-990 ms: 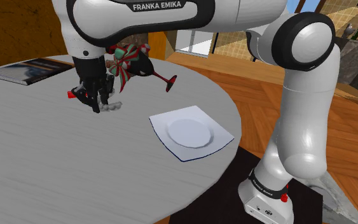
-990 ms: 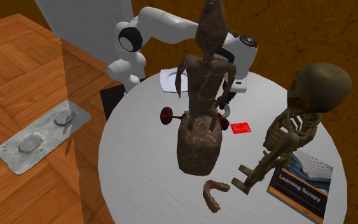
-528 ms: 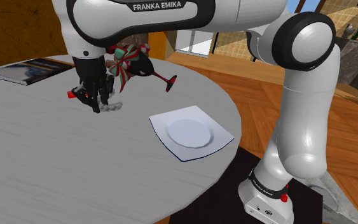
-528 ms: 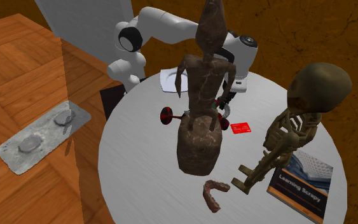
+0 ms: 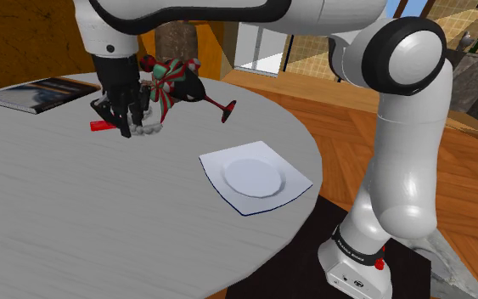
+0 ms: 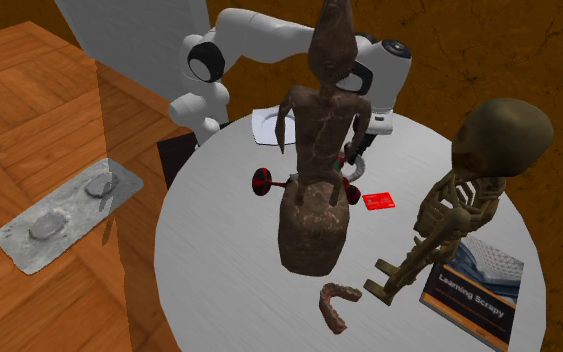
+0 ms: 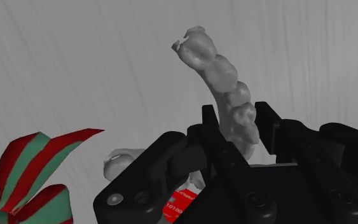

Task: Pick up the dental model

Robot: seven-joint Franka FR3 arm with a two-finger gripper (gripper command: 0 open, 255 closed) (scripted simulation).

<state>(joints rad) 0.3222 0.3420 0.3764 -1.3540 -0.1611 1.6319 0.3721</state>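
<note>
Grey dental model (image 7: 219,70) is pinched in the gripper (image 7: 238,118), with both black fingers pressed onto one limb of the arch and the long end sticking out past the tips. In the shoulder view it sits at the fingertips over the far left of the table (image 5: 101,221), just beside the glass and the red card. Can't tell if it is clear of the tabletop.

Handling, judged:
- It looks rigid, light and hard-cast, so it should not squash.
- The lumpy crowns give some bite, but contact is uneven and it could pivot in the pinch, with the free end acting as a lever.
- The arch is thin and would likely chip if dropped.
- A grip across a limb at the bulky teeth seems sound; nearer the bend would balance better.

Rest, big to small:
- The table is round, with a pale grey streaked, brushed-looking top.
- The arm (image 5: 407,161) has glossy white shells and dark joints.
- The statue (image 6: 314,200) is a tall, rough brown carved figure near mid-table.
- The skeleton figure (image 6: 459,200) is bone-tan with a big dark skull, on the second exterior view's right.
- The book (image 6: 477,287) is flat with a blue-grey printed cover, beside the skeleton.
- The plate (image 5: 254,178) is smooth, white and squarish, with a round well.
- The glass (image 5: 201,92) is dark with a red stem and lies on its side; it carries a red-green striped bow (image 5: 167,78).
- The red card (image 6: 377,201) is small and flat.
- A curved piece (image 6: 337,303) is reddish-brown and arch-shaped, lying well apart from the gripper.
</note>
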